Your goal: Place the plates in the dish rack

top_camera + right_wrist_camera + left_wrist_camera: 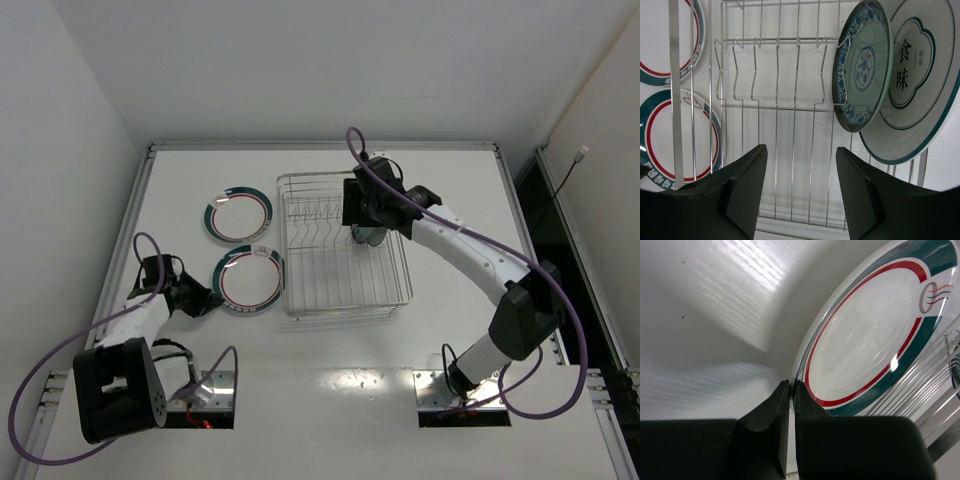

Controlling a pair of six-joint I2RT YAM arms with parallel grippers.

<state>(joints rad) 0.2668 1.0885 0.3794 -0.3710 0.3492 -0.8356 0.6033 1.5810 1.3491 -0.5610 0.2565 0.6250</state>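
**Left gripper** (791,387): the jaws are clenched on the rim of the near teal-rimmed plate (865,335), at the plate's lower left edge in the left wrist view. The fingertips stand almost together with the rim between them. In the top view the near teal-rimmed plate (249,280) rests on the table (330,370) left of centre, just beside the dish rack (340,285). The far teal-rimmed plate (238,214) lies above it in the frame, apart from it.

**Right gripper** (800,155): the jaws are released with nothing between them. It is positioned over the upper middle of the dish rack in the top view.

**Rack contents:** two plates stand on edge at the upper right of the right wrist view. One is a blue-patterned plate (860,70). It overlaps a larger white plate with Chinese characters (920,85) behind it.
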